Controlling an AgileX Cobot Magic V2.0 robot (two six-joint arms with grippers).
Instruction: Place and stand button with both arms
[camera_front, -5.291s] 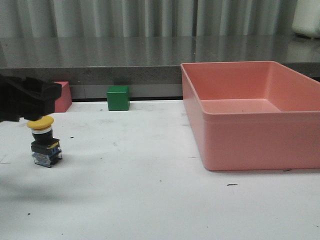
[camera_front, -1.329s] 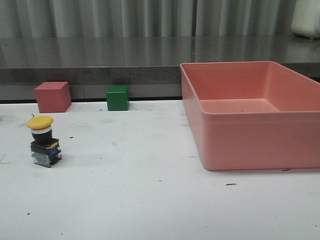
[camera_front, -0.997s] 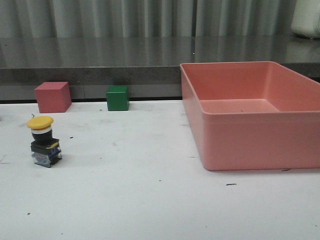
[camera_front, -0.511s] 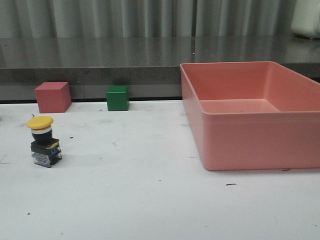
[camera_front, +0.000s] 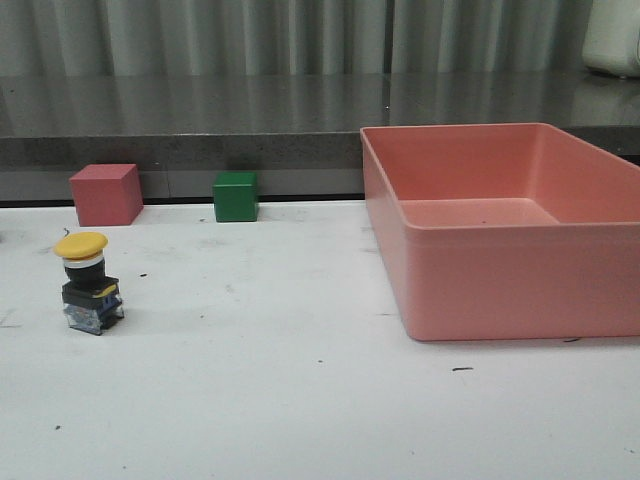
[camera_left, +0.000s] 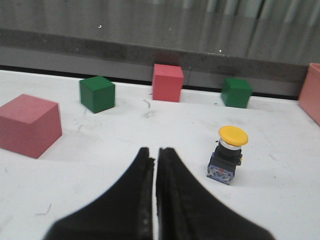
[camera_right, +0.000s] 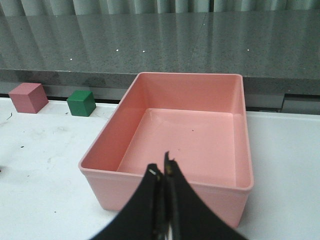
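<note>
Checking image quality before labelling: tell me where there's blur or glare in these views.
Front view: evenly lit, the button sharp with only a faint shadow, pale reflections on the dark counter. Left wrist view: the shut left claw is soft, and the near pink cube slightly soft. Right wrist view: the right claw is blurred, the pink bin clear.

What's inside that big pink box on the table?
Nothing: the pink box looks empty, with a bare floor apart from a tiny dark speck. The right end effector covers a bit of the near wall, and the front view hides the floor nearest the camera.
</note>
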